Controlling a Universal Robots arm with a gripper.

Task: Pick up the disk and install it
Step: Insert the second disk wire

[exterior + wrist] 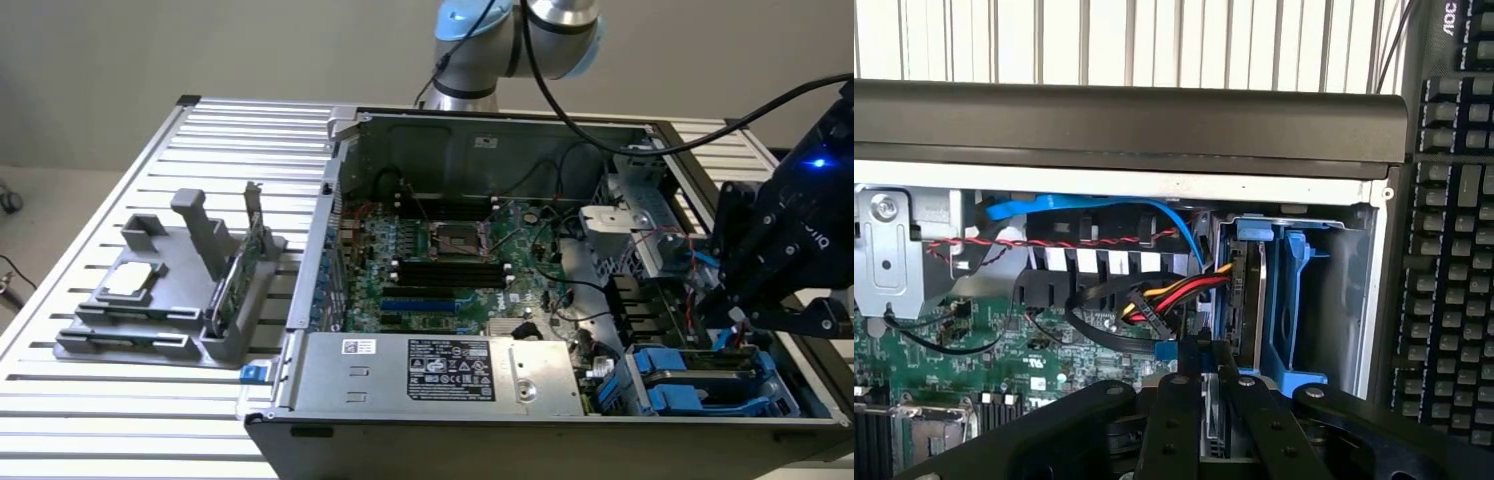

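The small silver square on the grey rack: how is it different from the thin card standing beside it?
The silver square lies flat; the thin card stands upright on edge. The silver square is compact and pale; the thin card is tall and greenish. The silver square sits toward the exterior view's left of the grey rack; the thin card is nearer the computer case. Both rest on that rack, outside the case.
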